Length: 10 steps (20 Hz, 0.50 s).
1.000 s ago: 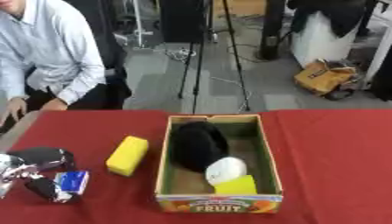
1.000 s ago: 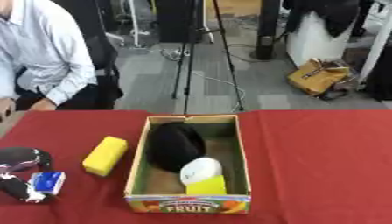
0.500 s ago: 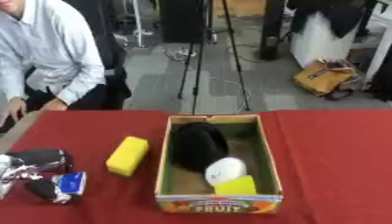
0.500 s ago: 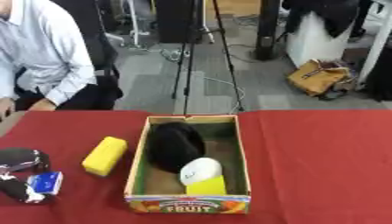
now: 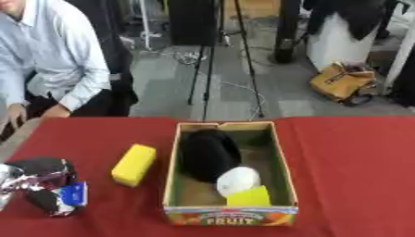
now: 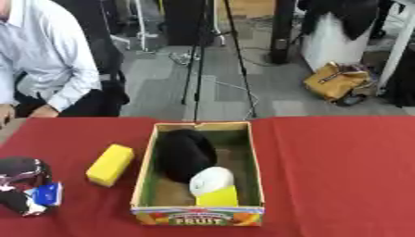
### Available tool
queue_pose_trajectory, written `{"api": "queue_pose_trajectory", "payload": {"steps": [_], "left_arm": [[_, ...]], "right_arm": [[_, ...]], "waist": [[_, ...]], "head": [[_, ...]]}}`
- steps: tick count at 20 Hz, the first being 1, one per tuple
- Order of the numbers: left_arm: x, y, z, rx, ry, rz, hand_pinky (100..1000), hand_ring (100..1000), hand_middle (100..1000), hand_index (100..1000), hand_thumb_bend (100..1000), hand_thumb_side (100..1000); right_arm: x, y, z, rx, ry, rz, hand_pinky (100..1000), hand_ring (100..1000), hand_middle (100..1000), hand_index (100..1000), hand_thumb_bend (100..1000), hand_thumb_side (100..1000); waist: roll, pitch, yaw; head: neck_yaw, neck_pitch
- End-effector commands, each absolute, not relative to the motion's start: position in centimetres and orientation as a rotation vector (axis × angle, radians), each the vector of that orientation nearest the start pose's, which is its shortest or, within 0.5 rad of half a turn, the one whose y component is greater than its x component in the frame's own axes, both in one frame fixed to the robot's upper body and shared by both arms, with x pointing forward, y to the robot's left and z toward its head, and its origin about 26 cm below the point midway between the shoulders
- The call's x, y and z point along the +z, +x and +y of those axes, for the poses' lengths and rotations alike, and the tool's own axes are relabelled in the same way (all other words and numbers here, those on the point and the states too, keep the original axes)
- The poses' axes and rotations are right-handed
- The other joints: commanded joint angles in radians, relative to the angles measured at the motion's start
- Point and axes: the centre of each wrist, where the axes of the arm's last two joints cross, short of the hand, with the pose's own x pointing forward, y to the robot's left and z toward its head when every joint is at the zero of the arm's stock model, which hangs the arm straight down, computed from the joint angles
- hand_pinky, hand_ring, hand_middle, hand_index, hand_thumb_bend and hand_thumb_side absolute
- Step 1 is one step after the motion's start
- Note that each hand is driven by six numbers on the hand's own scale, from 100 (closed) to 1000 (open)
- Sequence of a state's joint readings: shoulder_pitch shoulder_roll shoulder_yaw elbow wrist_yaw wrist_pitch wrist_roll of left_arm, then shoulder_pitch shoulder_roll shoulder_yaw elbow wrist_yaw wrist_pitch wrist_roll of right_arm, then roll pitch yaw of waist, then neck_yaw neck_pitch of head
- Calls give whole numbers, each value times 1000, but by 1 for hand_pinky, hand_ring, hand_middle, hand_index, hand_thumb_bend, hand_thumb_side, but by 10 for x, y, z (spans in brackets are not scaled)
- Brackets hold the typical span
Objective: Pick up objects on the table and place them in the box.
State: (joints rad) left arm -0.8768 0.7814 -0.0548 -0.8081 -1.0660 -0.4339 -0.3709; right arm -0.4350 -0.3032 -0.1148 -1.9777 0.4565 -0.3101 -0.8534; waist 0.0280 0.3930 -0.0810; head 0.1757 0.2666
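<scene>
Your box (image 5: pixel 230 216) stands in the middle of the counter (image 5: pixel 356 176), its short printed front, with the word FRUIT, close to the near edge. Inside you see a black rounded thing (image 5: pixel 207 153) in the far half, a white rounded thing (image 5: pixel 238 180) just in front of it, and a yellow flat piece (image 5: pixel 249 197) against the near wall. The white thing touches both the black one and the yellow piece.

Outside the box, on its left side, a yellow block (image 5: pixel 135 165) lies on the red cloth, just beside the left wall but apart from it. Nothing stands between the block and the box.

Near the left edge of the counter your left hand (image 5: pixel 40 183) shows as a dark and silver shape. A blue and white thing (image 5: pixel 73 194) is at this hand; I cannot tell if the fingers are curled around it or only lie next to it. Your right hand shows in no view.

A person in a light shirt (image 5: pixel 58 60) sits behind the far left corner and touches nothing.

The left eye view shows more of the hand and its silver part at the left border; the right eye view cuts this part off.
</scene>
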Motion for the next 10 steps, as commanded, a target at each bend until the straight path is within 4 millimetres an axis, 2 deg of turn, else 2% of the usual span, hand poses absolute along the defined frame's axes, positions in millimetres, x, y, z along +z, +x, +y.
{"api": "queue_pose_trajectory", "payload": {"steps": [1, 10], "left_arm": [[237, 433, 458, -1597, 1172, -1040, 534, 533, 579, 670, 459, 590], [239, 433, 458, -1557, 1175, -1072, 488, 497, 550, 650, 367, 561]], "right_arm": [[251, 307, -274, 577, 974, 2981, 791, 774, 626, 634, 100, 1000], [251, 307, -274, 571, 969, 2986, 792, 775, 626, 635, 100, 1000]], "waist": [[-1, -18, 1], [-1, -18, 4]], "head": [[-2, -14], [-4, -14]]}}
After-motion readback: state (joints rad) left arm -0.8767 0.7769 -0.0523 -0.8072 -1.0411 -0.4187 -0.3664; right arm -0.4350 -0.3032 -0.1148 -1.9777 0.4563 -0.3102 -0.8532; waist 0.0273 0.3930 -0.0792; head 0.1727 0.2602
